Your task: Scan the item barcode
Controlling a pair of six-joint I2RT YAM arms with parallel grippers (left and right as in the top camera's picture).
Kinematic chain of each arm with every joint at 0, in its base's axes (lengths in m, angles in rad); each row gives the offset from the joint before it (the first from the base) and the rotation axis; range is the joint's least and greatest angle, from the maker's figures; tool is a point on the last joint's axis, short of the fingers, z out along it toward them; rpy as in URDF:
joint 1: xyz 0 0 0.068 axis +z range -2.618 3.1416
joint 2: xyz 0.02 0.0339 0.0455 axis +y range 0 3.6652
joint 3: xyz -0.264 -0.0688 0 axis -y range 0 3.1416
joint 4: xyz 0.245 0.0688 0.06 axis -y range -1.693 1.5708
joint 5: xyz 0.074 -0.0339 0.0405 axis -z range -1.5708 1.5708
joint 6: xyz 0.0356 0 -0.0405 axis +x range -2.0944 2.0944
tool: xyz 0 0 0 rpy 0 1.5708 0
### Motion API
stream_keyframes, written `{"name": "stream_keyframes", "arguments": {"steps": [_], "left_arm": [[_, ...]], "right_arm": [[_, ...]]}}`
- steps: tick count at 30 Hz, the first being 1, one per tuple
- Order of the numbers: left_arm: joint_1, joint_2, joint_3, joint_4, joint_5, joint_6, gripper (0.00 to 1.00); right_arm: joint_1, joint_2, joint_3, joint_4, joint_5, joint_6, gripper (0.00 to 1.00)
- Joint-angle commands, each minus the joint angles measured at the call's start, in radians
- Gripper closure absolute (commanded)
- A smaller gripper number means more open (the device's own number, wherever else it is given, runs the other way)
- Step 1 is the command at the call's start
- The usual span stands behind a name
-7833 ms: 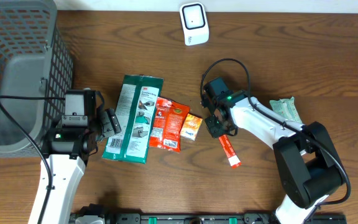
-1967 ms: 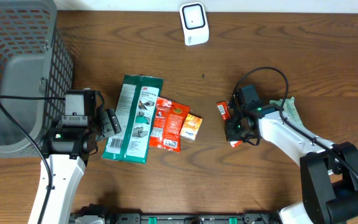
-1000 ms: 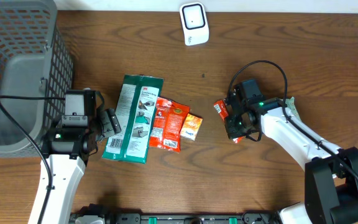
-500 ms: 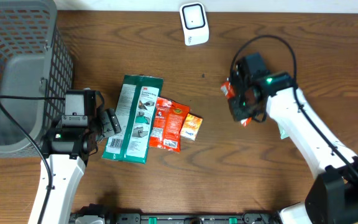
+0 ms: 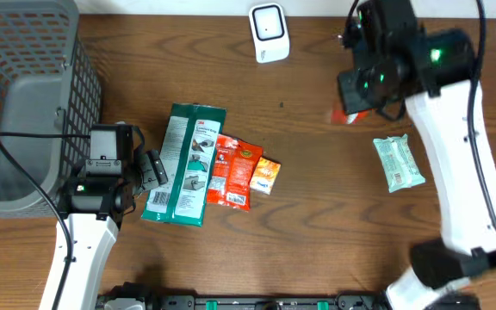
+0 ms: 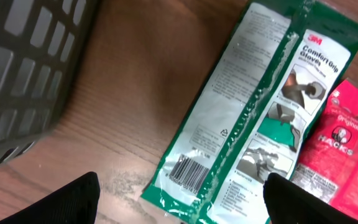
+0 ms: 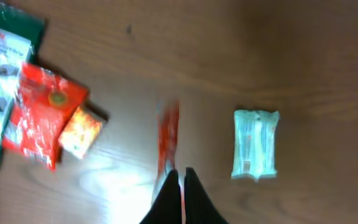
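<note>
The slim red packet [image 5: 349, 114] hangs in the air over the far right part of the desk [image 5: 317, 250]. It is pinched at one end by the right gripper [image 7: 182, 186], whose fingers are pressed together on it. It is not yet in front of the white scanner [image 5: 269, 33], which stands at the far edge near the middle.

The hold looks thin, at the very end of the packet, so I judge it may slip or swing during a quick move. The packet is blurred, so I cannot tell which side carries the barcode. If that side faces away from the scanner, the scan would fail.

The pale green pack [image 5: 398, 162] lies under the arm's path. The left gripper [image 5: 153, 168] rests spread and empty beside the long green packet [image 5: 185, 164].
</note>
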Motion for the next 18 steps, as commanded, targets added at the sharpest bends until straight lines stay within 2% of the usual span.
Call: {"name": "stream_keyframes", "arguments": {"steps": [1,5,6,7,8,9,10,13,15,18], "left_arm": [[0.003,0.003,0.014,0.001,0.006,-0.002,0.15],[0.003,0.003,0.014,0.001,0.006,-0.002,0.15],[0.003,0.003,0.014,0.001,0.006,-0.002,0.15],[0.003,0.003,0.014,0.001,0.006,-0.002,0.15],[0.003,0.003,0.014,0.001,0.005,-0.002,0.15],[0.003,0.003,0.014,0.001,0.006,-0.002,0.15],[0.003,0.003,0.014,0.001,0.006,-0.002,0.15],[0.003,0.003,0.014,0.001,0.006,-0.002,0.15],[0.003,0.003,0.014,0.001,0.005,-0.002,0.15],[0.003,0.003,0.014,0.001,0.005,-0.002,0.15]], "right_arm": [[-0.01,0.197,0.252,-0.05,0.022,-0.026,0.99],[-0.006,0.297,0.323,-0.071,0.035,-0.029,0.99],[-0.006,0.311,0.323,-0.091,0.035,-0.028,0.96],[-0.006,0.322,0.322,-0.11,0.035,-0.028,0.9],[-0.008,0.331,0.315,-0.115,0.034,-0.028,0.74],[-0.009,0.332,0.304,-0.115,0.03,-0.025,0.64],[-0.01,0.332,0.289,-0.114,0.024,-0.009,0.6],[-0.013,0.332,0.236,-0.114,0.013,0.077,0.54],[-0.013,0.332,0.197,-0.114,-0.027,0.081,0.49],[-0.008,0.332,0.126,-0.109,-0.053,0.08,0.48]]}}
